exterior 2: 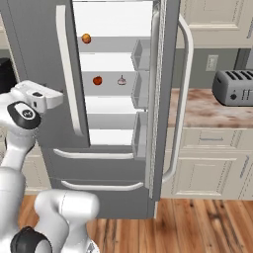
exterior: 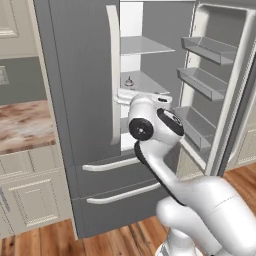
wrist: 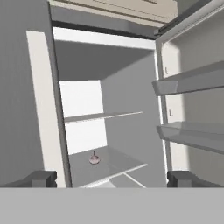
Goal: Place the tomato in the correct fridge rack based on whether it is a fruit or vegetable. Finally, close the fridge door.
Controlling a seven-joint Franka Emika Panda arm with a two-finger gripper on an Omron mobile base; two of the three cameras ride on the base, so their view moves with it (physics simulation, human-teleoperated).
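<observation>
**Fridge open, three small things on its shelves**

Fridge [exterior 2: 113, 163] is grey and smooth, with its right door [exterior: 220, 75] swung open. Flat grey shelves show inside it. One orange round fruit [exterior 2: 86, 38] lies on the top shelf. On the shelf below it sit one tomato [exterior 2: 97, 80], red, smooth and round, and beside it one pale garlic bulb [exterior 2: 121, 80] with a small pointed top. Three clear door bins [exterior: 202, 82] hang on the open door. One silver toaster [exterior 2: 233, 87] stands on the marbled counter [exterior 2: 207, 111] right of the fridge. The gripper [wrist: 111, 178] is in front of the fridge opening, fingers wide apart and holding nothing.
</observation>
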